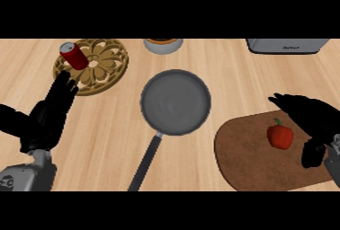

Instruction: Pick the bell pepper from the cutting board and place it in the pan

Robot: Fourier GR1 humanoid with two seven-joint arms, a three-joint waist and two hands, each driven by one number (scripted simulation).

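Just right of the bell pepper (280, 137), the right hand (312, 121) hovers open, empty.

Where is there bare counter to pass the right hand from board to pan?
Bare strip between the pan and the cutting board, free up to the grey appliance. Also bare left of the pan handle. Crowded: right hand beside the bell pepper; trivet with can.

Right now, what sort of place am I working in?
Most likely a kitchen counter: a light wooden counter carries a grey pan, a brown cutting board with a red bell pepper on it, and the edge of a metal appliance at the back.
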